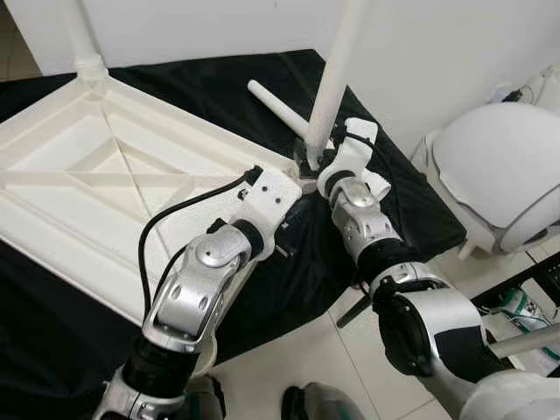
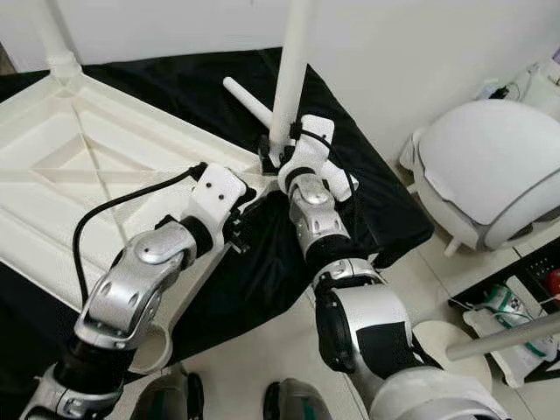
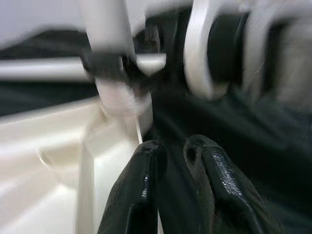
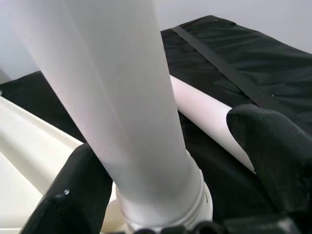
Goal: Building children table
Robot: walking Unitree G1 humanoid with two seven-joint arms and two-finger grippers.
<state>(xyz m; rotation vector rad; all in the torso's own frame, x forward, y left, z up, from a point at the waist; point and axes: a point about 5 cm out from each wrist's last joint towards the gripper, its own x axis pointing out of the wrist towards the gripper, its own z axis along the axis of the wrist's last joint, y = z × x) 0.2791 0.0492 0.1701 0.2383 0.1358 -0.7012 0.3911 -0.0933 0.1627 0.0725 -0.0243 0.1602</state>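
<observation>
The step in hand seems to be fitting a leg into the corner socket of the upturned table top [image 1: 105, 166]. The right gripper [image 4: 165, 175] has its two fingers spread on either side of the upright leg [image 1: 335, 79], low down near the socket, and in the right wrist view one finger stands apart from the leg, so it is not pinching it. The left gripper [image 3: 175, 161] is just beside that same corner, its fingers pressed nearly together and empty. A spare leg [image 1: 278, 107] lies on the black cloth [image 1: 411, 201] just behind the right gripper. Next, I think, the leg must be pushed or twisted fully home while the top is steadied. The cloth covers a table on a tiled floor [image 1: 306, 359], and a white domed device [image 1: 499, 166] stands to the right gripper's outer side.
</observation>
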